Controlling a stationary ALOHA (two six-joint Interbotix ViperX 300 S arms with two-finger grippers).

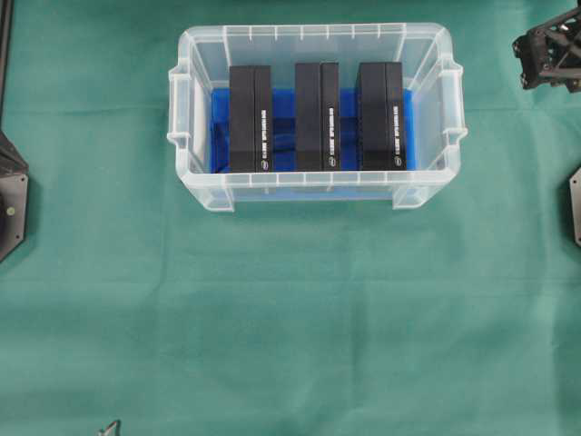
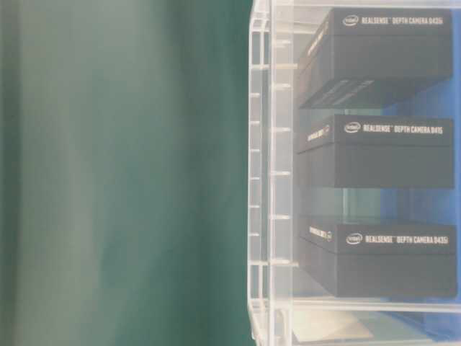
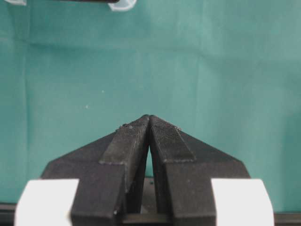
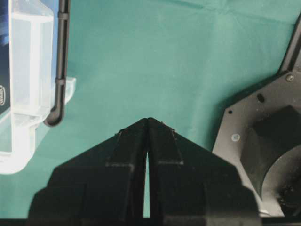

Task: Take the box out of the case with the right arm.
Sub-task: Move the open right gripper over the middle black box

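Closed fingertips are filling the foreground of both wrist views: your right gripper [image 4: 148, 121] is showing its jaws pinched together with nothing between them, hovering over bare green cloth [image 4: 155, 56]. Your left gripper [image 3: 149, 118] is doing the same, tips meeting, empty.

Progress: I'm judging nothing done yet. All three black RealSense boxes are sitting on edge inside the case [image 1: 195, 54], side by side on the blue sheet [image 1: 283, 136]: left box [image 1: 250, 118], middle box [image 1: 316, 116], right box [image 1: 379, 116]. None is lifted or tilted. What's left is basically everything: you're needing to open the jaws, bring the right arm [image 1: 551, 50] over the bin, drop onto one box, grip, lift it clear, set it on the cloth.

Views differing:
- Overhead is giving you the full layout, with the right arm only poking in at the top right corner, well apart from the case.
- Table-level is reading the box labels through the clear wall, "RealSense Depth Camera", and shows gaps between the boxes; no arm in it.
- Right wrist is catching the case corner and a black cable at its left edge, plus a black arm base [image 4: 263, 141] at right. Only a sliver of one box is visible there.
- Left wrist is showing cloth only, with a sliver of case rim at the top.
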